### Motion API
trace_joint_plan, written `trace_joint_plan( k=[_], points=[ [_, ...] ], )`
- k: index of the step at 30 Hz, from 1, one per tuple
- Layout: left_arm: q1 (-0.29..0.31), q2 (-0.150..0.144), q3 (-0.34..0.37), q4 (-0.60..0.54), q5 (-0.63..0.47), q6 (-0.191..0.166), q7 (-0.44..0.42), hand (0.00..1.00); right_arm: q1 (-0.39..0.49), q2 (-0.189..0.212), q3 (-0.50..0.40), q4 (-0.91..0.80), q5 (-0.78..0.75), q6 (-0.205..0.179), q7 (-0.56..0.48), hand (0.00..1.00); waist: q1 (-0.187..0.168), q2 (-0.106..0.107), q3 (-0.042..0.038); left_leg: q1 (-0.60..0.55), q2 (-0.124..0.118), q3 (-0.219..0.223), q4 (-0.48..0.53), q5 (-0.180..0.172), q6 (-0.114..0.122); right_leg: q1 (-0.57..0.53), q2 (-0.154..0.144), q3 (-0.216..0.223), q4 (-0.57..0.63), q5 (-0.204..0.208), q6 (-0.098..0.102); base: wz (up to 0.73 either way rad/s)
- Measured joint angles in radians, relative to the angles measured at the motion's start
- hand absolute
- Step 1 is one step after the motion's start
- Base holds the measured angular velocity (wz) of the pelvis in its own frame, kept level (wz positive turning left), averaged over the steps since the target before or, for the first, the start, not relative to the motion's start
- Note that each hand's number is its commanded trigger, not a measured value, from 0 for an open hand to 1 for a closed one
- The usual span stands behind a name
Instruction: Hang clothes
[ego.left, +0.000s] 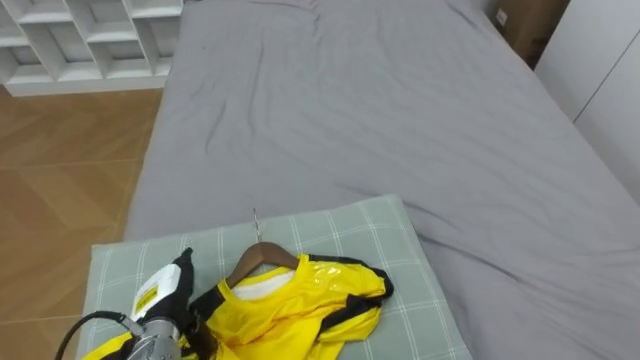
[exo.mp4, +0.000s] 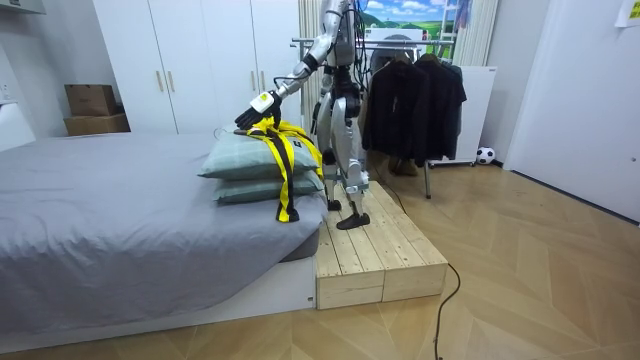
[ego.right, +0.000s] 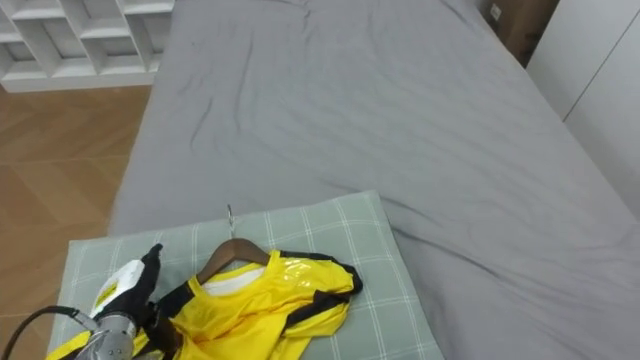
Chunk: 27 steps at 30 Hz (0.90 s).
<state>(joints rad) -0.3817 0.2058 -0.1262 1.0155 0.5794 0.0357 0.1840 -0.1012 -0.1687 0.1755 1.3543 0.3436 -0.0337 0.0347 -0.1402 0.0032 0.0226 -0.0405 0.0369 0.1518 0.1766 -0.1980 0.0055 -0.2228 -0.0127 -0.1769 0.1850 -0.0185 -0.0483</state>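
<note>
- Our left hand (ego.left: 165, 295) reaches low over the pale green checked pillow (ego.left: 400, 250); we cannot tell whether its fingers grip anything.
- The shiny yellow garment with black trim (ego.left: 300, 300) lies on that pillow, on a wooden hanger (ego.left: 262, 258), touching the hand.
- The room view shows us standing on a slatted wooden platform (exo.mp4: 380, 250) beside the grey bed (exo.mp4: 100, 220), with the garment's sleeves dangling past the pillows.

The yellow garment (ego.left: 305, 300) is glossy, its hanger (ego.left: 262, 258) smooth wood (hook (ego.left: 255, 225) metal), the pillow (ego.left: 370, 235) matt cloth.
</note>
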Motion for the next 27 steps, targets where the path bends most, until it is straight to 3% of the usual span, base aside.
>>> trace_joint_plan(
  k=[10, 27],
  points=[
    [-0.001, 0.001, -0.013, 0.000, 0.001, 0.000, -0.069, 0.00, 0.003, -0.003, 0.000, 0.001, -0.004, -0.010, 0.008, 0.00, -0.005, 0.003, 0.0021, -0.001, 0.002, 0.000, 0.002, 0.000, 0.000, 0.001, 0.000, -0.003, 0.000, -0.004, -0.001, 0.00],
    [0.000, -0.003, -0.044, 0.029, 0.001, -0.001, -0.070, 0.00, 0.004, -0.003, 0.002, 0.002, 0.001, -0.016, 0.000, 0.00, 0.000, 0.006, 0.0040, 0.014, 0.002, 0.004, 0.003, 0.000, 0.000, 0.013, 0.001, 0.000, 0.004, -0.004, -0.002, -0.01]
  ],
)
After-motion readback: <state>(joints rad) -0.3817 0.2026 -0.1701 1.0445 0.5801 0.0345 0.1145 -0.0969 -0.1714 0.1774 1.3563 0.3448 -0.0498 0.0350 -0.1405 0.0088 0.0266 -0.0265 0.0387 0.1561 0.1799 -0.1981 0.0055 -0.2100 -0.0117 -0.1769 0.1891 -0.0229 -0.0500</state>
